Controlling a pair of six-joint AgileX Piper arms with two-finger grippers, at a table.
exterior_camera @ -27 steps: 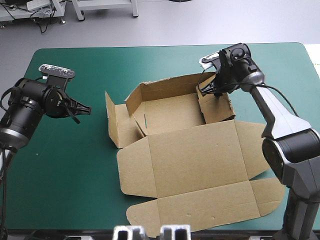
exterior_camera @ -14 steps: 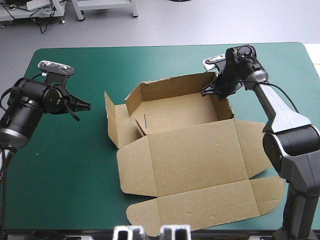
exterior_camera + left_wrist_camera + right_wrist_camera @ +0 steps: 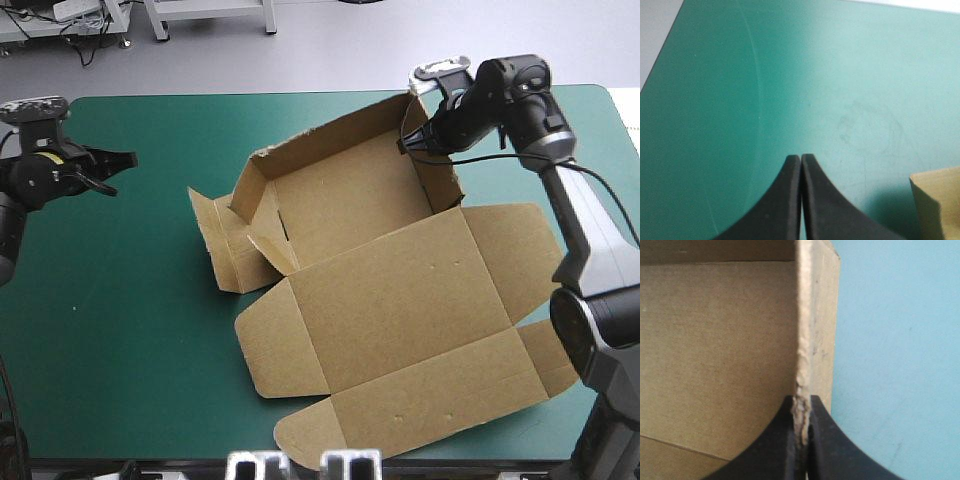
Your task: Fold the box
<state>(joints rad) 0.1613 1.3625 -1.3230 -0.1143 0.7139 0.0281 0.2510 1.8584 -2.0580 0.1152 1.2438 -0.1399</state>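
Desk: teal-green cover, bare across its left quarter.
Box: brown, right of centre, with the tray toward the far edge and the lid flat toward the near edge. We see it has swung round since earlier.
Right wall: its edge is frayed. We judge it could tear or slip free under a harder pull, since nothing pins the lid.
Right gripper: pinching that wall's top edge, higher and farther out than before.
Left gripper: pressed together, empty, drawn back toward the desk's left edge.
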